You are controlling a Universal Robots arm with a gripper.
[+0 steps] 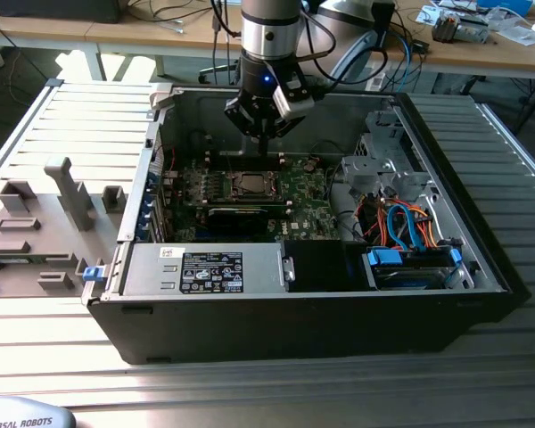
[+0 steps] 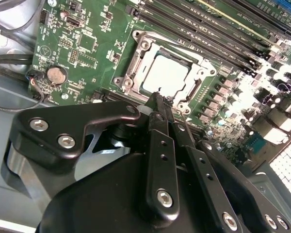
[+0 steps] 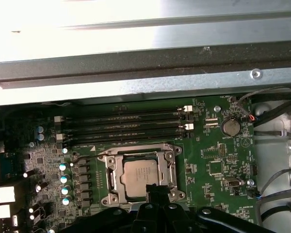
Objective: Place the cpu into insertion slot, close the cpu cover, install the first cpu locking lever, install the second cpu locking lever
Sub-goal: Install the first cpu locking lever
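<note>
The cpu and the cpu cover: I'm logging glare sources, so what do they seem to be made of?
The cpu looks like dull silver-grey metal with a matte top that spreads light softly. The cpu cover looks like thin, brighter bare metal, glinting along its edges. The gripper, shut beside it, looks like black matte metal or plastic.

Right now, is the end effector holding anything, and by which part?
Nothing held. The end effector, fingers together, hangs over the edge of the cpu cover, with the cpu seated under it.

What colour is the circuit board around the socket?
Green circuit board, clearest in the first wrist view.
</note>
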